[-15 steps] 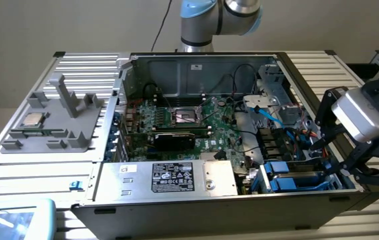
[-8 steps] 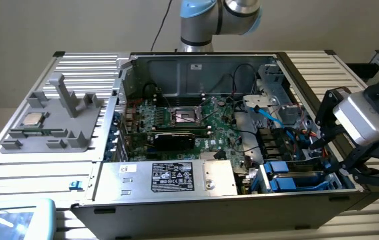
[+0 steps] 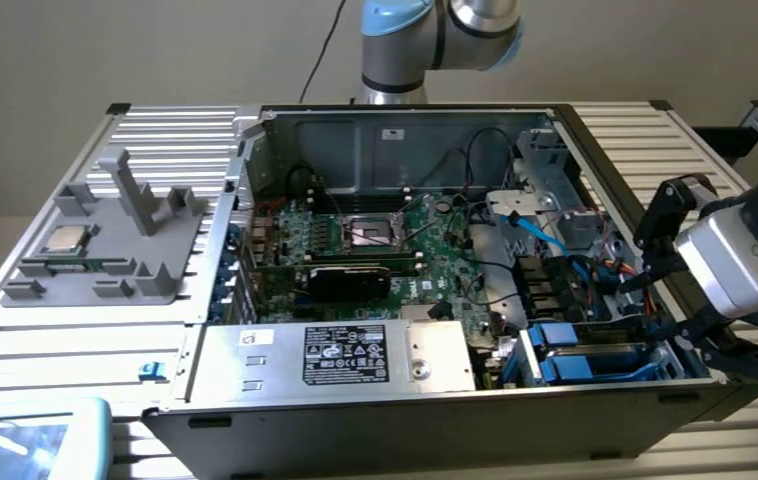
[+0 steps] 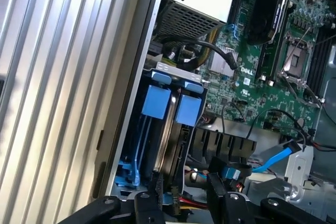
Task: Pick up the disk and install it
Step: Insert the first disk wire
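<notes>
**Hidden or unclear.** The disk (image 3: pixel 590 362) (image 4: pixel 157 102) shows mainly its bright blue frame. Its silver body is sunk edge-on in the drive bay, and its label cannot be read. A second blue frame (image 3: pixel 553 335) (image 4: pixel 188 110) stands just beside it. The arm (image 3: pixel 439 40) is cut off at the top edge of the exterior view.

**Position and axis.** The disk sits in the bay at the lower right of the exterior view, inside the open computer case (image 3: pixel 393 125). Its long axis runs across the frame. The blue tab end faces the exterior view's left, toward the motherboard (image 3: pixel 379 235); the far end points at the case's side wall.

**Gripper.** The gripper (image 3: pixel 670 290) (image 4: pixel 186 203) hangs at the right edge of the exterior view, above the bay. Its fingers (image 4: pixel 218 192) stand well apart and have hold of nothing; cables show through the gap between them.

**Count.**
- Blue frames: two
- Fingers seen: two
- Silver box with a black label (image 3: pixel 352 355): one, lower centre
- Blue flat cable (image 3: pixel 539 230): one
- Grey fixture (image 3: pixel 119 235): one, on the ribbed tabletop (image 3: pixel 32 340) at middle left
- Processor chip (image 3: pixel 64 238): one, resting on the fixture
</notes>
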`<state>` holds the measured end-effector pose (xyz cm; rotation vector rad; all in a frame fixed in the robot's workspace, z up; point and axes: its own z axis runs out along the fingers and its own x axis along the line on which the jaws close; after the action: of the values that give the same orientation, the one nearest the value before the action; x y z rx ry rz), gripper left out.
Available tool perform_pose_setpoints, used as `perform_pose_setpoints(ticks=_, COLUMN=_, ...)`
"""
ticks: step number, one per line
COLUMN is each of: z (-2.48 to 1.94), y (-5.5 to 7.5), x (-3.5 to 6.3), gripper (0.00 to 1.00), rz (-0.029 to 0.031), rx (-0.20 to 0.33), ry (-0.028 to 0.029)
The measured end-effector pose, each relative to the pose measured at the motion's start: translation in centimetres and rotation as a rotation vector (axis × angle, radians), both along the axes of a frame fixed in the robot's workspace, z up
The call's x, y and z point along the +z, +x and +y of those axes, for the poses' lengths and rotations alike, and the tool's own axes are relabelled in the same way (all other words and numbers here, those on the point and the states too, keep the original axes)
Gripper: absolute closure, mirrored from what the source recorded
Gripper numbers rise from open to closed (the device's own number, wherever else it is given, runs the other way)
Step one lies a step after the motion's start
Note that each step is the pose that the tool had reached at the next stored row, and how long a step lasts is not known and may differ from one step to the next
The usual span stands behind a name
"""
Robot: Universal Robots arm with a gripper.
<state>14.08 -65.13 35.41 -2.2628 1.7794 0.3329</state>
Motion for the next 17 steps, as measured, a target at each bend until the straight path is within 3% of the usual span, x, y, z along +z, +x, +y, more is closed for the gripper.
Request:
perform_pose_setpoints(ticks=1, z=-0.2, y=0.0, x=-0.01, gripper=0.54, rz=0.0002, rx=0.0, ry=0.0038)
perform_pose_setpoints(ticks=5, z=-0.82, y=0.0, x=-0.06, gripper=0.54, rz=0.0002, rx=0.0, ry=0.0057)
perform_pose_setpoints(ticks=10, z=-1.09, y=0.1, x=-0.22, gripper=0.54, rz=0.0002, rx=0.0, ry=0.0167)
perform_pose_setpoints(ticks=17, z=-1.44, y=0.5, x=-0.74, gripper=0.54, rz=0.0023, rx=0.0, ry=0.0534)
